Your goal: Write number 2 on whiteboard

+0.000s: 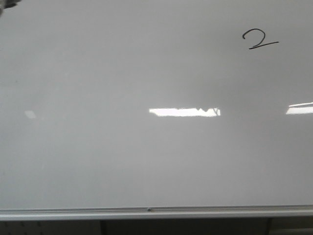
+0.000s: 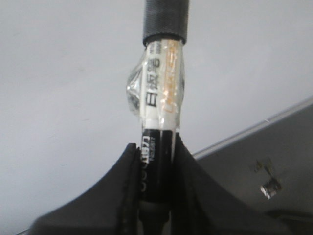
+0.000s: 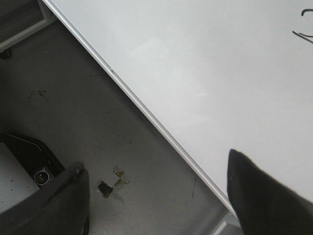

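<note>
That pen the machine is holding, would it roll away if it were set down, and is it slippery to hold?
The marker looks round and smooth, so it would probably roll on a flat surface. Its glossy barrel and crinkled clear wrap may be slick, though the left tool pinches it from both sides. It appears stiff and likely light.

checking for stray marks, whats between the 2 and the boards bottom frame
In the front view, only bare whiteboard and bright light reflections between the number 2 and the silver frame.

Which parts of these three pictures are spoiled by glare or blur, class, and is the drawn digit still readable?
Front view: bright glare strips on the whiteboard, yet the number 2 reads clearly. Left wrist view: soft focus, the marker label only partly legible in the left claw. Right wrist view: right claw fingers blurred.
</note>
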`<state>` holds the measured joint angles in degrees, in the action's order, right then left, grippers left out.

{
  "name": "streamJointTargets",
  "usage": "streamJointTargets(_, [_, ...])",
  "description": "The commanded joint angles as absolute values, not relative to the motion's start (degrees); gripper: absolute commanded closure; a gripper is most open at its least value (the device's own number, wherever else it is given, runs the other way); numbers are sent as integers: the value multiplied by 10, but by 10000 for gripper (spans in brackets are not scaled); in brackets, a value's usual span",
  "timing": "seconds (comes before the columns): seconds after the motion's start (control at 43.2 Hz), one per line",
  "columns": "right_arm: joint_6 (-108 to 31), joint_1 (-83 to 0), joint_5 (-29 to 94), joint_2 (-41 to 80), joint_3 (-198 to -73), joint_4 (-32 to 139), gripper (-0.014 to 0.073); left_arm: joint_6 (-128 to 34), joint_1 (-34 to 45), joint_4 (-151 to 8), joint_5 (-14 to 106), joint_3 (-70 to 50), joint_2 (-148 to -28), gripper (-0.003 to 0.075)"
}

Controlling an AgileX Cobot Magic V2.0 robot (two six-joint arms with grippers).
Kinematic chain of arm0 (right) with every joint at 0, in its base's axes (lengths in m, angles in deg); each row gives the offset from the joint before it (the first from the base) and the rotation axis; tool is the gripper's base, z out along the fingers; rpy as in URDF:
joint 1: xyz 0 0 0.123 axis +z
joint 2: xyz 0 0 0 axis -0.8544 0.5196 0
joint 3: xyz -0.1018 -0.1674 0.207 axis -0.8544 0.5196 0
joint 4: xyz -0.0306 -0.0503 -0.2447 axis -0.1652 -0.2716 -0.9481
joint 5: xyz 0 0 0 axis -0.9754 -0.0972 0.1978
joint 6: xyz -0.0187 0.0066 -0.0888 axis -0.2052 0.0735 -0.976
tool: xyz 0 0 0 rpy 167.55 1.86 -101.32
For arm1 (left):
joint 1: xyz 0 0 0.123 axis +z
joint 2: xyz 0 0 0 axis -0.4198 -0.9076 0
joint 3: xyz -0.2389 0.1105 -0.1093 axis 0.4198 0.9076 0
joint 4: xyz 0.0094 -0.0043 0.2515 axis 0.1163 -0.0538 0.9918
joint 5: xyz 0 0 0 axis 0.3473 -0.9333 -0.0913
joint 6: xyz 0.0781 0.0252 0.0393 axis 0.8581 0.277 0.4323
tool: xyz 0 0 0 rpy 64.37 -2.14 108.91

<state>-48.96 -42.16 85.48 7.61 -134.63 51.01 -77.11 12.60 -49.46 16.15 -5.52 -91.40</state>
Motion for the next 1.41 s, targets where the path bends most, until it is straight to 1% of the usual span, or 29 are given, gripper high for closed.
streamJointTargets(0.0, [-490, -424, 814, 73, -1366, 512, -2, -806, 180, -507, 279, -26, -892, 733])
streamJointTargets(0.139, [-490, -424, 810, 73, -1366, 512, -2, -812, 242, -592, 426, 41, -900, 733])
streamJointTargets(0.278, [-490, -424, 810, 73, -1366, 512, -2, -812, 249, -618, 537, 72, -930, 733])
streamJointTargets(0.463, [-490, -424, 803, 73, -1366, 512, -2, -812, 244, -633, 603, 72, -986, 733])
streamJointTargets(0.624, [-490, -424, 795, 73, -1366, 512, -2, -812, 214, -633, 645, 72, -1021, 733])
streamJointTargets(0.856, [-490, -424, 795, 73, -1366, 512, -2, -812, 196, -633, 727, 72, -1072, 733])
streamJointTargets(1.226, [-490, -424, 792, 73, -1366, 512, -2, -812, 158, -622, 893, 72, -1151, 729])
streamJointTargets(1.388, [-490, -424, 792, 73, -1366, 512, -2, -812, 156, -622, 904, 72, -1170, 727])
